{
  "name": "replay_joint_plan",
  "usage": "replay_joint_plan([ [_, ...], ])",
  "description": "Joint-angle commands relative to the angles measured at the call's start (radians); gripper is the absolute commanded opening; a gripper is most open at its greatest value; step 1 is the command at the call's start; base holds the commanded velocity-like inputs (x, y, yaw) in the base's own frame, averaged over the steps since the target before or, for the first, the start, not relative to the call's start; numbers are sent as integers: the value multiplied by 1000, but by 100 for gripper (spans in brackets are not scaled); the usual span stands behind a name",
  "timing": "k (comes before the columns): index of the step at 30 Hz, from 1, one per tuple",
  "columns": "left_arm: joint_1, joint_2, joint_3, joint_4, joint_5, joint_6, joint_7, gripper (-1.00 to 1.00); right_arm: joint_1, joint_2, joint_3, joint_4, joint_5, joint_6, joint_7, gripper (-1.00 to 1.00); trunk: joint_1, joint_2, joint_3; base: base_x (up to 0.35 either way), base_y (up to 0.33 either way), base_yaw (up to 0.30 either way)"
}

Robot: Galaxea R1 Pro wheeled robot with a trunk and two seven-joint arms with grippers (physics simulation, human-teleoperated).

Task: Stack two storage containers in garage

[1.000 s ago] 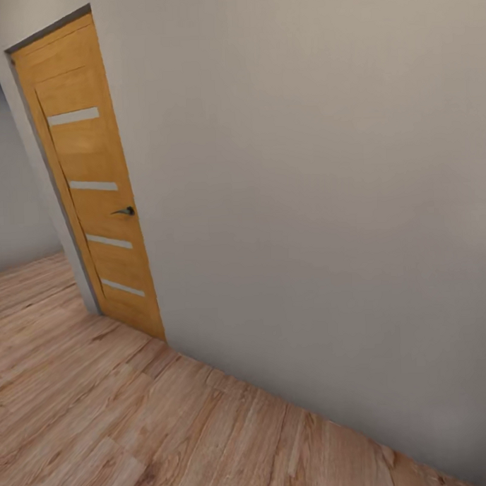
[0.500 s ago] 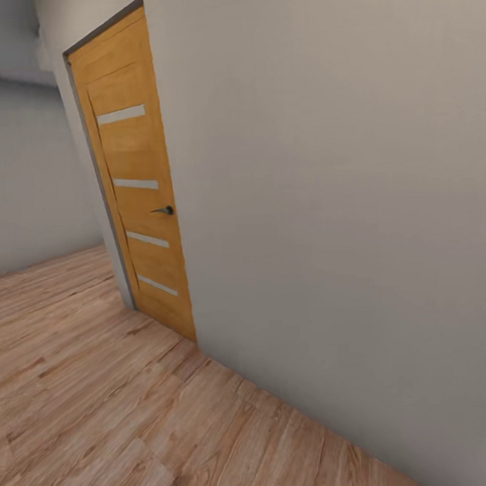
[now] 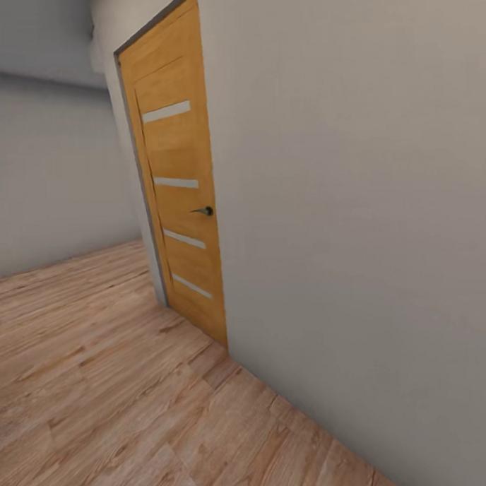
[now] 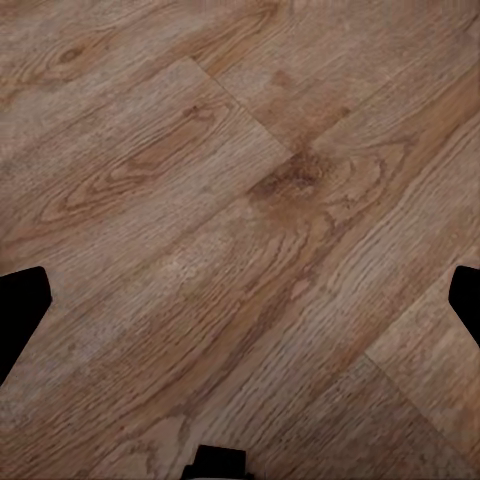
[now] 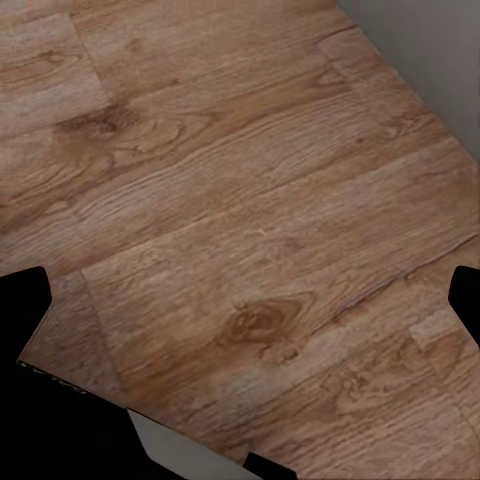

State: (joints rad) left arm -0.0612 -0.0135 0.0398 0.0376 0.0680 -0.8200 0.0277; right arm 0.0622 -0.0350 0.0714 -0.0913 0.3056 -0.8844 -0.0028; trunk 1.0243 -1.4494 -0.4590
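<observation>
The two storage containers are out of view. In the left wrist view my left gripper (image 4: 240, 300) is open, its dark fingertips (image 4: 20, 310) wide apart over light wood-plank flooring (image 4: 250, 180) with nothing between them. My right gripper (image 5: 245, 300) is also open and empty in the right wrist view, above the same plank flooring (image 5: 230, 200) near the foot of a grey wall (image 5: 430, 50).
A shut orange wooden door (image 3: 181, 203) with pale glass strips and a dark handle (image 3: 205, 211) sits in a beige wall (image 3: 355, 217) that runs close along my right. Wood-plank flooring (image 3: 101, 390) stretches left towards another pale wall (image 3: 50, 188).
The whole head view has shifted, so the camera has moved: the door now appears further right, and more of the left wall and flooring shows.
</observation>
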Motion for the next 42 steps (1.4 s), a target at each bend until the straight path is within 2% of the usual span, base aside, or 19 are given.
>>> replay_joint_plan([
  [1, -2, 0, 3, 4, 0, -5, 0, 100, 1, -1, 7, -2, -5, -1, 0, 100, 1, 0, -1, 282, 133, 274],
  [10, -2, 7, 4, 4, 0, -4, 0, 100, 0, -2, 2, -6, -12, 2, -9, 100, 1, 0, -1, 272, 118, 280],
  [16, -2, -2, 0, 4, -9, -1, -1, 100, -7, -2, 1, -48, -16, 18, -70, 100, 1, 0, -1, 65, 19, 288],
  [21, -2, -1, -3, 0, -11, 3, -3, 100, -17, -1, 1, -128, -11, 166, -86, 100, 1, 0, -1, 33, 2, 289],
  [23, -2, -3, -3, -30, -12, 4, -4, 100, -20, 5, 2, -169, -6, 218, -87, 100, 1, 0, -1, 44, 0, 289],
  [27, -2, -26, -4, -71, -14, 4, -4, 100, -40, 18, 3, -217, -1, 247, -88, 100, 1, 0, -1, 13, 0, 289],
  [30, -2, -34, -4, -78, -14, 4, -3, 100, -65, 20, 3, -225, -8, 254, -88, 100, 1, 0, -2, 3, 0, 289],
  [35, -2, -16, -1, -104, -6, 4, -2, 100, -88, 19, 1, -226, -14, 300, -89, 100, 1, 0, -4, 1, 0, 289],
  [37, -2, -16, -1, -110, -6, 7, -3, 100, -89, 18, 1, -224, -15, 306, -87, 100, 1, 0, -5, 0, 0, 289],
  [38, -2, -17, -1, -112, -6, 19, -2, 100, -89, 18, 2, -223, -15, 308, -84, 100, 1, 0, -5, 0, 0, 289],
  [40, -2, -21, -1, -138, -4, 122, 0, 100, -90, 18, 2, -220, -14, 313, -84, 100, 1, 0, -6, 0, 0, 289],
  [42, -2, -21, -1, -145, -3, 131, 0, 100, -90, 15, 1, -219, -15, 312, -85, 100, 1, 0, -6, 0, 0, 289],
])
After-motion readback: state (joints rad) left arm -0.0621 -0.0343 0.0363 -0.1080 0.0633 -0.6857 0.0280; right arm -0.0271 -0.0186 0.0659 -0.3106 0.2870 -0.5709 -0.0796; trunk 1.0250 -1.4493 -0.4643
